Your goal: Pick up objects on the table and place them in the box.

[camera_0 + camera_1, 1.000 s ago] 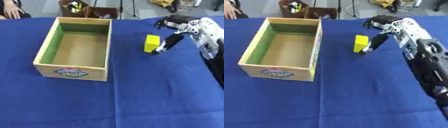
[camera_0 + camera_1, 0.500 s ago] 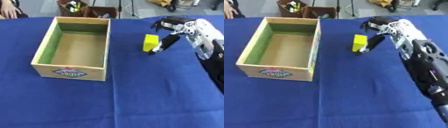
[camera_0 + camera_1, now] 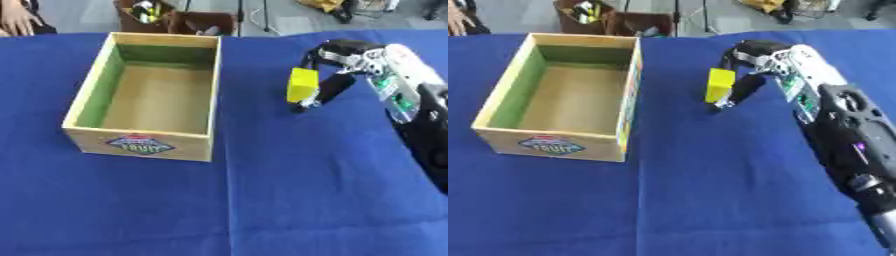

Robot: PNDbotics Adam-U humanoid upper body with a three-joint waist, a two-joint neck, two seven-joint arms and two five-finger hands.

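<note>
Blue tabletop (image 3: pixel 262 200) with an open wooden box (image 3: pixel 140 142), empty as far as can be seen, its labelled end wall nearest the camera. To the right of the box, just beyond its side wall, the right robot hand (image 3: pixel 337 75) is open at a yellow block (image 3: pixel 303 86), fingers curled over it from behind, thumb below. The arm enters from the right edge, reaching toward the box. Step in hand: reaching to grasp the block. The next move likely calls for closing the hand on the block, then lifting it.

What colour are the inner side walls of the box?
Green, on the box's inner walls; its floor is plain brown. The left eye view shows it best.
</note>
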